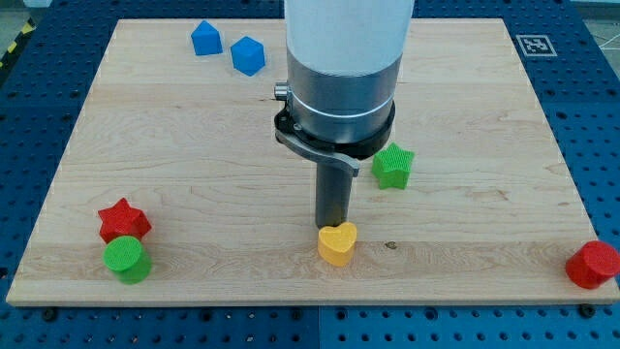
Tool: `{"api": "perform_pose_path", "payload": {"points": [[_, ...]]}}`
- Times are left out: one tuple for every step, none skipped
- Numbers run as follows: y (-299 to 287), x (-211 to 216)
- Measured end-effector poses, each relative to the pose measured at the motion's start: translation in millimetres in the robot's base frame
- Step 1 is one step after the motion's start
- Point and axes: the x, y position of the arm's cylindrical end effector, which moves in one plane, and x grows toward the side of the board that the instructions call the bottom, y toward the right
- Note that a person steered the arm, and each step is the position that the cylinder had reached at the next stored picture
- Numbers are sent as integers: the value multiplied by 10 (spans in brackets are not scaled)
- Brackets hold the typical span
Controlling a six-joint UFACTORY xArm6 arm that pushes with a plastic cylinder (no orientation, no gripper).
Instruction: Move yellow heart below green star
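The yellow heart (337, 243) lies near the board's bottom edge, a little right of centre. The green star (392, 166) sits above it and to its right. My tip (334, 226) is right at the heart's top edge, touching or almost touching it. The rod hangs from the large grey and white arm body (344, 68) that covers the board's upper middle.
Two blue blocks, a triangular one (205, 38) and a cube-like one (248, 54), sit at the top left. A red star (123, 221) and a green cylinder (127, 259) sit at the bottom left. A red block (592, 264) lies at the board's bottom right corner. The wooden board (194, 145) ends close below the heart.
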Motion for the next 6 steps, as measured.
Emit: {"api": "perform_pose_path", "payload": {"points": [[-389,-26],[-522,193],[-136,472],[418,422],[916,226],[896,264]]}}
